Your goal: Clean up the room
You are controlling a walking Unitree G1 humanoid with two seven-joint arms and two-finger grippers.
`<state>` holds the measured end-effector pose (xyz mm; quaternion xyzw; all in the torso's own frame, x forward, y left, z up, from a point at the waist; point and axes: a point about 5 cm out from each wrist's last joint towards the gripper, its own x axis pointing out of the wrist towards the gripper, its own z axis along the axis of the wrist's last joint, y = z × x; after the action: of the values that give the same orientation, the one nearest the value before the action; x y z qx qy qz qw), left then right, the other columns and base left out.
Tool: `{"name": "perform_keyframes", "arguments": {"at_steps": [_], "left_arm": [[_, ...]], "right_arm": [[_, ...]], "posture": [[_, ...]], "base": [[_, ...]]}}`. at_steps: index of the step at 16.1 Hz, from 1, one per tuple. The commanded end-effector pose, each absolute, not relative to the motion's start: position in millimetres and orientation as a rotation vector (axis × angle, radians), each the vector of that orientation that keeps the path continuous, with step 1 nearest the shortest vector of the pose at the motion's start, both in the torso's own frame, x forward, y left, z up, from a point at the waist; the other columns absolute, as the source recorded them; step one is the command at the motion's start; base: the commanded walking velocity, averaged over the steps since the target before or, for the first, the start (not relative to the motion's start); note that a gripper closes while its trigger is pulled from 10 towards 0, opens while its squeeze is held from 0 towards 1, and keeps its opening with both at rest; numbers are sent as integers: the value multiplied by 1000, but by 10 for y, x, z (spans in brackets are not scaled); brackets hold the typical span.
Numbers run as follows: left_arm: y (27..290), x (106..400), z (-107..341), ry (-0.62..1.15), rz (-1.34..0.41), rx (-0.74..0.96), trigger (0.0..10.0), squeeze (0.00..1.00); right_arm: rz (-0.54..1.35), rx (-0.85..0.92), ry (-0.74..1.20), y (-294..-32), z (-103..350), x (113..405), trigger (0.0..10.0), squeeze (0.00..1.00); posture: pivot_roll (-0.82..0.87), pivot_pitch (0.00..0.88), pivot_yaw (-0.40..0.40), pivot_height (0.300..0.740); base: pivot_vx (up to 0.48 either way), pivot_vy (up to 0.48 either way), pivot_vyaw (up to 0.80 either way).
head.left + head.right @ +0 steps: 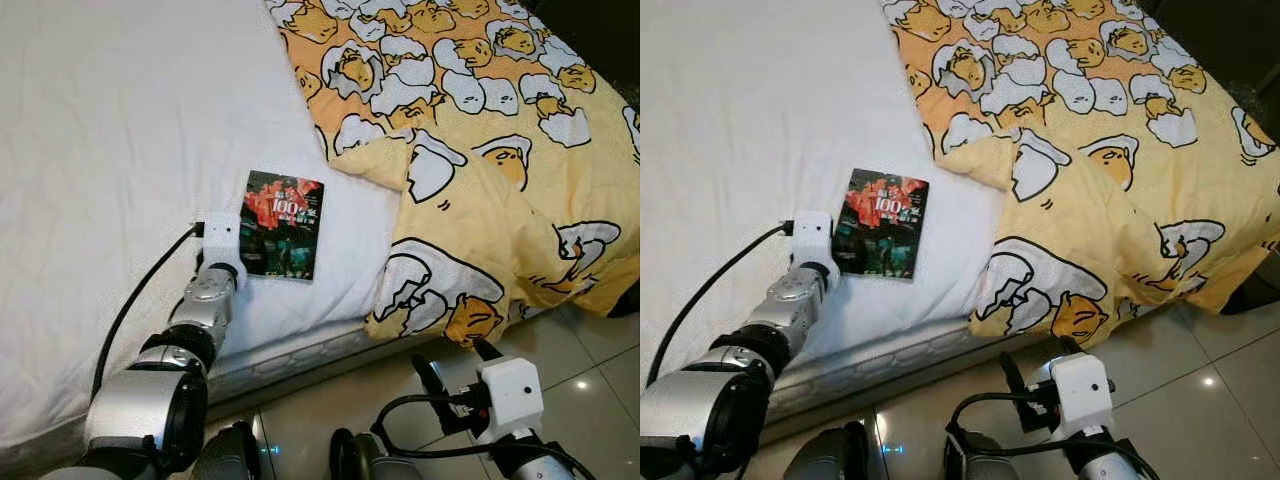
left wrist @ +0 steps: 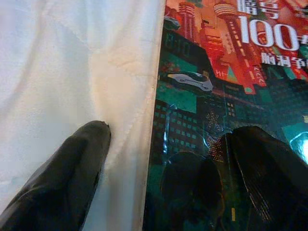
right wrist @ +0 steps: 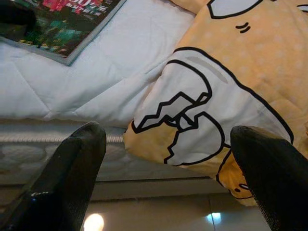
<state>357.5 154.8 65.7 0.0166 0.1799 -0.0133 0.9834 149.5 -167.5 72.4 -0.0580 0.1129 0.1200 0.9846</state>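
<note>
The tidying looks barely begun. A book (image 1: 283,224) with a red and teal city cover lies flat on the white mattress (image 1: 110,150) near the bed's edge, just beside a rumpled yellow duvet (image 1: 480,150) whose corner spills over the side toward the tiled floor (image 1: 590,350). The left gripper (image 2: 163,159) is down at the book's near left edge with its jaws parted: one finger rests on the sheet just off the cover, the other on the glossy cover itself, so the edge sits between them but nothing is lifted yet. The right gripper (image 3: 168,154) hangs low beside the bed, fingers spread wide and holding nothing, facing the drooping duvet corner. Lifting the book and putting it away remains.
</note>
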Motion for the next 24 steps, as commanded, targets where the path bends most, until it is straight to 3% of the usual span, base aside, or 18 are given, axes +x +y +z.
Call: {"name": "perform_keyframes", "arguments": {"at_steps": [1, 8, 10, 11, 12, 13, 14, 15, 16, 18, 22, 23, 24], "left_arm": [[1414, 3482, 503, 434, -81, 14, 10000, 0], [1010, 3356, 378, 459, -294, 104, 10000, 0], [908, 3194, 181, 605, -357, 25, 10000, 0], [892, 3121, 102, 655, -363, -6, 3686, 0], [886, 3125, 108, 643, -368, 19, 2235, 0], [882, 3141, 128, 625, -372, 39, 2235, 0], [903, 3253, 257, 516, -364, 244, 0, 0], [932, 3341, 370, 434, -328, 316, 6824, 0], [935, 3392, 449, 379, -317, 355, 10000, 0], [911, 3370, 423, 397, -343, 342, 10000, 0], [920, 3251, 247, 546, -298, 56, 10000, 0], [892, 3229, 220, 588, -289, -47, 0, 0], [881, 3228, 220, 595, -289, -73, 0, 0]], "right_arm": [[233, -132, 250, -1720, 711, 1453, 10000, 0], [232, -132, 271, -1702, 664, 1469, 10000, 0], [233, -128, 282, -1689, 637, 1472, 10000, 0], [238, -128, 285, -1677, 630, 1478, 10000, 0], [240, -129, 285, -1674, 631, 1484, 10000, 0], [240, -130, 284, -1675, 633, 1486, 10000, 0], [229, -134, 288, -1700, 626, 1491, 10000, 0], [229, -135, 292, -1700, 615, 1485, 10000, 0], [232, -135, 294, -1692, 605, 1483, 10000, 0], [233, -132, 296, -1677, 593, 1492, 10000, 0], [241, -130, 307, -1659, 567, 1482, 10000, 0], [241, -131, 312, -1662, 555, 1486, 10000, 0], [241, -131, 312, -1662, 554, 1488, 10000, 0]], "posture": [[-202, 232, -127, 740], [-195, 226, -112, 740], [-189, 221, -110, 740], [-195, 219, -110, 740], [-198, 219, -110, 740], [-198, 219, -110, 740], [-195, 217, -109, 740], [-193, 216, -107, 740], [-186, 216, -104, 740], [-183, 218, -102, 740], [-181, 221, -101, 740], [-184, 212, -102, 740], [-184, 212, -102, 740]], "base": [[0, 0, 0], [0, 0, 0], [0, 0, 0], [0, 0, 0], [0, 0, 0], [0, 0, 0], [0, 0, 0], [0, 0, 0], [0, 0, 0], [0, 0, 0], [0, 0, 0], [0, 0, 0], [0, 0, 0]]}}
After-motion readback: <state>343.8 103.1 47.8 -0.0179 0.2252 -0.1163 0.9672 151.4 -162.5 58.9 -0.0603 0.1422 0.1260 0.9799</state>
